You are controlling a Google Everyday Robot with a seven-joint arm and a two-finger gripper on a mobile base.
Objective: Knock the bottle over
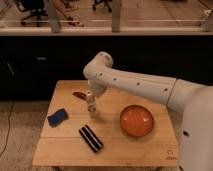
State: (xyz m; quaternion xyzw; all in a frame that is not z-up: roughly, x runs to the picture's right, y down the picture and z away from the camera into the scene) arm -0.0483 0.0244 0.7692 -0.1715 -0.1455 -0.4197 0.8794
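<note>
Five objects share a light wooden table (60,150) beneath a white robot arm (135,86). At centre stands the bottle (91,105), a small slim whitish container, upright, toward the rear half of the tabletop. A flat red object (79,94) lies just beside it at the back left. An orange bowl (136,121) sits to the right, near but apart from the bottle. A blue sponge-like pad (57,117) rests on the left side, and a dark rectangular item with pale stripes (90,138) lies slantwise in front, toward the near edge. None of them blocks the space directly around the bottle except the red object behind it.

The arm enters from the lower right, where its broad white body fills the corner, runs up and left across the table, bends at a rounded elbow above the rear edge, then drops toward the bottle. The gripper (92,94) hangs right over the bottle's top, apparently touching or nearly touching it; whether its fingers are spread or pressed together cannot be told. The bottle's cap merges with the gripper and is hard to separate. The robot's base is cut off by the right edge.
</note>
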